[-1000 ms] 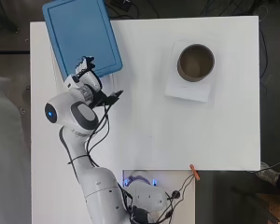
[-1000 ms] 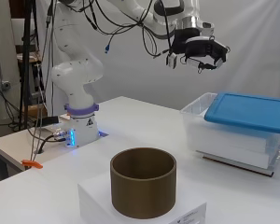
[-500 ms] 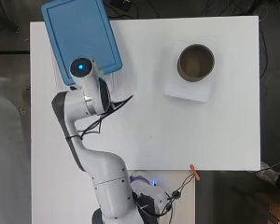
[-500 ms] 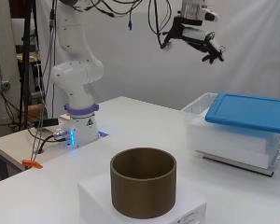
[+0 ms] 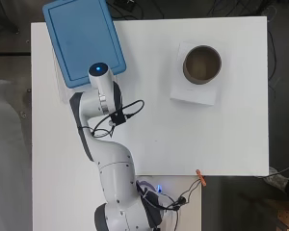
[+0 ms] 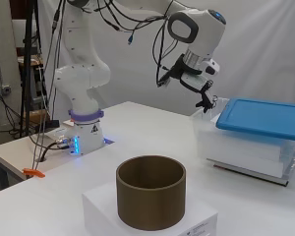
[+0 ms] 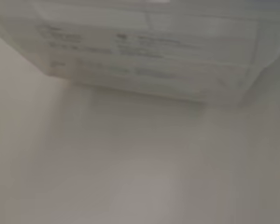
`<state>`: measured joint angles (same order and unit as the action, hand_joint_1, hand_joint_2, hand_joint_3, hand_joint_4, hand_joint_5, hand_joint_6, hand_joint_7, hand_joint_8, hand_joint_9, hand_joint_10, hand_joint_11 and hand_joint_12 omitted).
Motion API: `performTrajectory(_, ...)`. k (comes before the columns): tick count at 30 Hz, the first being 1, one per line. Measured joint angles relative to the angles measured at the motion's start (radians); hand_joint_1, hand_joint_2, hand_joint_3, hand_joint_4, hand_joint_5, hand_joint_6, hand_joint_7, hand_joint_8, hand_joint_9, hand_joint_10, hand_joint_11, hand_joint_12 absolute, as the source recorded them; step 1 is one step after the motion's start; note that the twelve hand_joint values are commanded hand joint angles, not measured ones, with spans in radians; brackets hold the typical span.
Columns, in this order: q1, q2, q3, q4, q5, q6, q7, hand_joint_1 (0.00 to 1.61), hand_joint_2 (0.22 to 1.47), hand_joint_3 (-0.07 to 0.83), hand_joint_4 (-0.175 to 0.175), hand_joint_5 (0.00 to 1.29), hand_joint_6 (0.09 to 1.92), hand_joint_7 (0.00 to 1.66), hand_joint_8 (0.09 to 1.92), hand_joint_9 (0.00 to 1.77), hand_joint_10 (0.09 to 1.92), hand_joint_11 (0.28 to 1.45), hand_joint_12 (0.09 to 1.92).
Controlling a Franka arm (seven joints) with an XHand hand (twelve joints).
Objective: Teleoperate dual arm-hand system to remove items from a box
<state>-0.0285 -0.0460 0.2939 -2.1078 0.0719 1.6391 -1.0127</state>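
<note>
Above the near corner of the clear plastic box (image 6: pixel 246 147), the black and white hand (image 6: pixel 199 83) hangs in the air, seen only in the side view. Its dark fingers (image 6: pixel 205 101) reach down toward the box's corner without touching it, spread and only slightly bent, with nothing between them. From overhead the hand is hidden under the white arm (image 5: pixel 103 96), whose last joint, lit by a blue spot, lies over the lower edge of the flat blue plastic lid (image 5: pixel 82 38).

That lid sits askew on the box, leaving one end open. The side view shows what the overhead view cannot: the box's translucent walls under the lid, and a thin flat white sheet beneath its base. What is inside cannot be made out. The wrist view shows a blurred stretch of the translucent wall (image 7: pixel 144 51) close up, with the white table (image 7: pixel 130 177) below it.

Well apart from the box, toward the other side of the table (image 5: pixel 149 144), a brown open-topped cylinder (image 5: pixel 202 64) stands upright on a white square block (image 5: pixel 192 94); overhead its inside looks hollow. At the table's near edge beside the arm's base lies a small orange clip (image 5: pixel 200 177), also visible in the side view at the left.
</note>
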Motion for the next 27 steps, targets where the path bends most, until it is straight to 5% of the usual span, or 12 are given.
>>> performTrajectory(2,-0.084,-0.025,0.087,0.009,0.001,-0.002,0.000,0.27,1.14,0.001,0.092,0.83,0.09,0.76,1.40,0.86,1.39,0.58,0.90)
performTrajectory(6,-0.102,0.070,0.105,0.056,-0.024,-0.035,0.018,0.28,1.15,0.001,0.110,0.88,0.09,0.80,1.63,0.93,1.64,0.56,1.29)
performTrajectory(7,-0.086,0.115,0.088,0.074,-0.031,-0.051,0.028,0.28,1.15,0.000,0.082,0.79,0.09,0.79,1.64,0.92,1.66,0.55,1.32)
performTrajectory(9,-0.067,0.184,0.068,0.106,-0.044,-0.078,0.040,0.27,1.15,-0.001,0.035,0.59,0.09,0.77,1.45,0.87,1.47,0.53,1.17)
performTrajectory(12,-0.047,0.260,0.062,0.182,-0.083,-0.156,0.033,0.27,1.14,0.000,0.050,0.55,0.09,0.79,0.56,0.85,0.53,0.61,0.39)
performTrajectory(14,-0.035,0.282,0.073,0.211,-0.126,-0.200,0.021,0.26,1.13,-0.001,0.064,0.55,0.09,0.64,0.16,0.73,0.15,0.58,0.11)
performTrajectory(20,-0.013,0.270,0.097,0.183,-0.209,-0.216,0.007,0.23,1.14,0.003,0.033,0.49,0.09,0.50,0.09,0.62,0.09,0.55,0.09)
performTrajectory(27,0.027,0.281,0.099,0.377,-0.322,-0.183,0.097,0.25,1.19,-0.002,0.022,0.56,0.09,0.78,0.09,0.86,0.09,0.71,0.09)
